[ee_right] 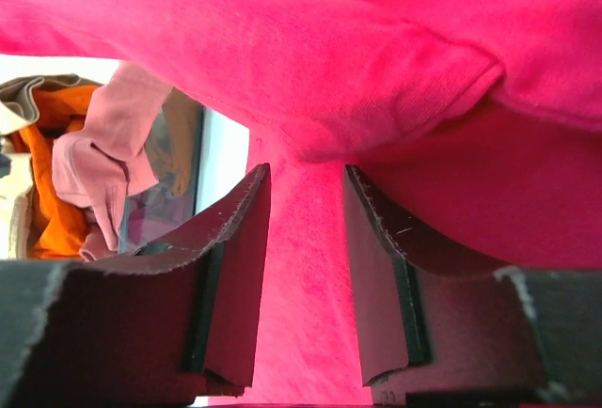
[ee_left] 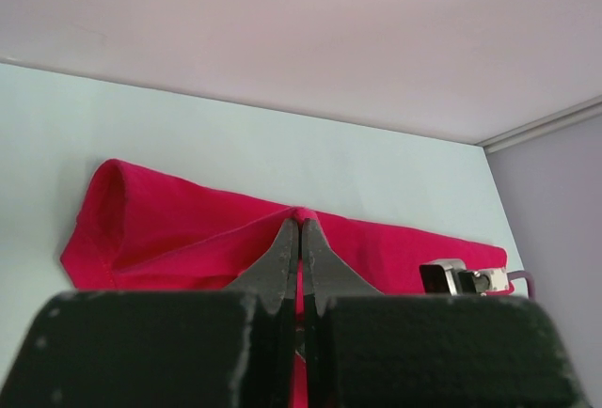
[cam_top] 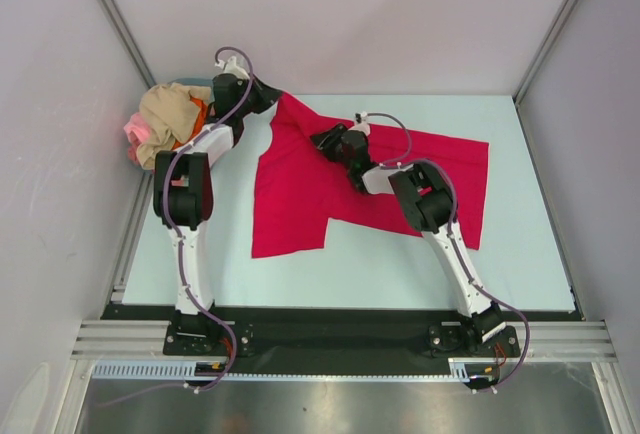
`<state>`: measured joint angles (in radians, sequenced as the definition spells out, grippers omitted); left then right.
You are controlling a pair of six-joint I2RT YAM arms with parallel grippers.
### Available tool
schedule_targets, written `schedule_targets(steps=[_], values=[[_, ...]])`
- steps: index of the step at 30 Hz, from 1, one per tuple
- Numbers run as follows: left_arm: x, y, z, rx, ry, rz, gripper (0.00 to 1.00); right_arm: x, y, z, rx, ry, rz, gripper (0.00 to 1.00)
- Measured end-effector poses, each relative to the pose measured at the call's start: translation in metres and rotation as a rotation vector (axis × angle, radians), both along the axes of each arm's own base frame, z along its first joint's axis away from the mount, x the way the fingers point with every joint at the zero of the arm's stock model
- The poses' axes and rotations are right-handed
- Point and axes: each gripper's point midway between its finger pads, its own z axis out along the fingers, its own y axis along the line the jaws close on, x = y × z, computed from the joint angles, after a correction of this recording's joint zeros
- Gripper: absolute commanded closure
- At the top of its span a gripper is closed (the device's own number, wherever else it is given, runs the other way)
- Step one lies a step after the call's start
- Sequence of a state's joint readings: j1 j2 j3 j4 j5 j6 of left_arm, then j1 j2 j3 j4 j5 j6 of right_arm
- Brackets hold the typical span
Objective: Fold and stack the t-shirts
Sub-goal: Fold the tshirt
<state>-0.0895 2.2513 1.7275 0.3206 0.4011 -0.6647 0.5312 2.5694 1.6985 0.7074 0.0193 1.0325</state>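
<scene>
The left gripper [ee_left: 299, 227] pinches a raised fold of the crimson t-shirt [ee_left: 179, 229], jaws pressed together; the right gripper [ee_right: 306, 182] stands partly spread, low over that shirt.

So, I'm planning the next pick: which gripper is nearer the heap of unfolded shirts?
Left. The left gripper pinches the edge of the red t-shirt just right of the heap; the right gripper sits farther right, over the red cloth.

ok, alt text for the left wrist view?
The left pincer is shut on a raised fold of the red t-shirt, pinching it into a ridge. The shirt lies across a pale table, with a plain wall behind.
</scene>
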Motion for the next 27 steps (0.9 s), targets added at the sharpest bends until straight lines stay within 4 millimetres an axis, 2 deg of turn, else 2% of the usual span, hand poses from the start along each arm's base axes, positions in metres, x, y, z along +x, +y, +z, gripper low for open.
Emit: schedule_targets(steps=[7,14,17,20,21,23,24,27], values=[[-0.001,-0.003,0.009,-0.012,-0.022,-0.007,1.0,0.007,0.002,-0.002,-0.023,0.044,-0.054,0.58],[-0.004,-0.004,0.001,-0.018,-0.006,-0.007,1.0,0.015,0.004,-0.002,-0.017,0.049,-0.1,0.55],[-0.006,-0.003,-0.003,-0.017,0.002,-0.007,1.0,0.022,0.005,-0.001,-0.012,0.045,-0.117,0.58],[-0.007,-0.003,-0.002,-0.018,0.001,-0.008,1.0,0.025,0.005,-0.003,-0.008,0.046,-0.128,0.66],[-0.007,-0.003,-0.001,-0.018,-0.001,-0.008,1.0,0.026,0.004,-0.004,-0.006,0.048,-0.133,0.76],[-0.007,-0.003,0.002,-0.018,-0.006,-0.008,1.0,0.026,0.003,-0.007,-0.014,0.055,-0.137,0.89],[-0.007,-0.003,0.003,-0.018,-0.008,-0.008,1.0,0.026,0.003,-0.008,-0.015,0.059,-0.138,1.0],[-0.007,-0.003,0.005,-0.018,-0.013,-0.008,1.0,0.026,0.003,-0.008,-0.013,0.062,-0.134,1.0]])
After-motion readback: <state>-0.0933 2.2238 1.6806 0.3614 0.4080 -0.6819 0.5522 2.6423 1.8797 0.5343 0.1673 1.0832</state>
